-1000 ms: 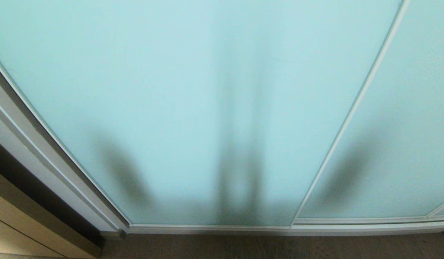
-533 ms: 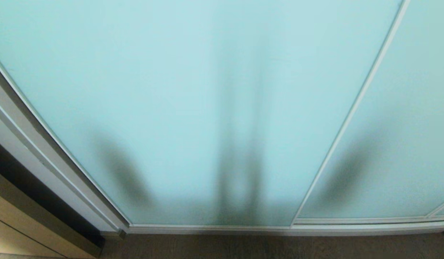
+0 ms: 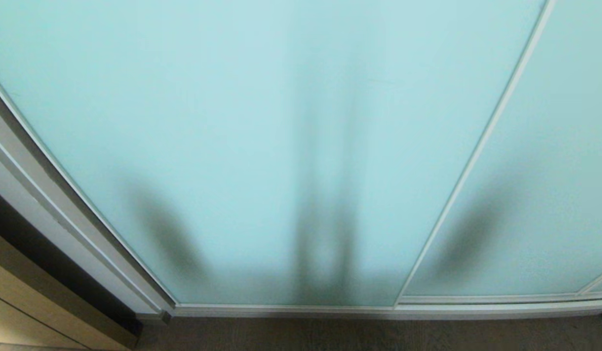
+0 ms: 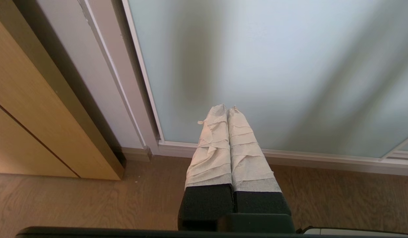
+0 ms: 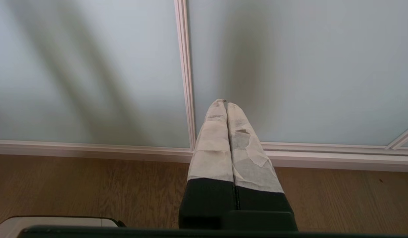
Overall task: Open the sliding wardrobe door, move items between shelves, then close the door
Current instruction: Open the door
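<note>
Facing the shut wardrobe door (image 3: 262,136), frosted glass filling my view down to the wood floor (image 4: 75,201), I judge it heavy, slick and breakable; its slim frame edge (image 3: 476,151) looks the likeliest hold. Left claw (image 4: 227,109) and right claw (image 5: 226,103) hang low before it, fingers pressed together, empty.

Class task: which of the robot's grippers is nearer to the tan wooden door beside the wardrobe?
Left. The left gripper hangs near the glass door's left edge, close to the wooden door. The right gripper hangs by the seam between the two glass panels, farther away.
</note>
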Motion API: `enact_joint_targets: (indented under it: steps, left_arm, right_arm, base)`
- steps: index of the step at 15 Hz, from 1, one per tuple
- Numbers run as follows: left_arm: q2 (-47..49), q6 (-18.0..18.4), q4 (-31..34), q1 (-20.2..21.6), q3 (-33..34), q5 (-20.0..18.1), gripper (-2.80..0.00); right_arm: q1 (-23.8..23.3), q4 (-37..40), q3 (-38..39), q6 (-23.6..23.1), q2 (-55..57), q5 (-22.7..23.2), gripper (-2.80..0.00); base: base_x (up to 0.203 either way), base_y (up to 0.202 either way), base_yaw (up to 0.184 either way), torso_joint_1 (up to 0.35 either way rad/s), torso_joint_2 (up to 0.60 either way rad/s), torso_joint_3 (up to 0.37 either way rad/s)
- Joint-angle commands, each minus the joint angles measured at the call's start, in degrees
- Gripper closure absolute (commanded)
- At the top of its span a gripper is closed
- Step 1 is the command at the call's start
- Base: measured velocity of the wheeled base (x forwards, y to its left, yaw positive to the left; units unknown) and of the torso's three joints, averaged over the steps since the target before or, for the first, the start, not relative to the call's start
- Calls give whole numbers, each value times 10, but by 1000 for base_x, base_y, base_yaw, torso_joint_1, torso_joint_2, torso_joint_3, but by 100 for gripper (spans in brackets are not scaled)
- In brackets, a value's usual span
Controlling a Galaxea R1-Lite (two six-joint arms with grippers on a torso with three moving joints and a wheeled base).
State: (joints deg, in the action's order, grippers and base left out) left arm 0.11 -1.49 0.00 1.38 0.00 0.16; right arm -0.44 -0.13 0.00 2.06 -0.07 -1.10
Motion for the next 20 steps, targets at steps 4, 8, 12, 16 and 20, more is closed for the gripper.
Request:
enact_joint_targets:
  steps: [4,8,12,16,20]
  left_arm:
    - [2,-1,0,0,1,0,0]
    - [2,-1,0,0,1,0,0]
    - [2,-1,0,0,1,0,0]
    - [2,-1,0,0,1,0,0]
    - [2,-1,0,0,1,0,0]
  right_arm:
    - [0,0,1,0,1,0,0]
    - [0,0,1,0,1,0,0]
    - [0,0,0,0,1,0,0]
    - [0,0,1,0,1,0,0]
    - [0,0,1,0,1,0,0]
  base:
    - [0,0,0,0,0,0]
    - [0,0,0,0,0,0]
    - [-2,119,-12,1,2,0]
    - [0,193,-1,1,2,1]
    - [0,198,-1,2,-1,3]
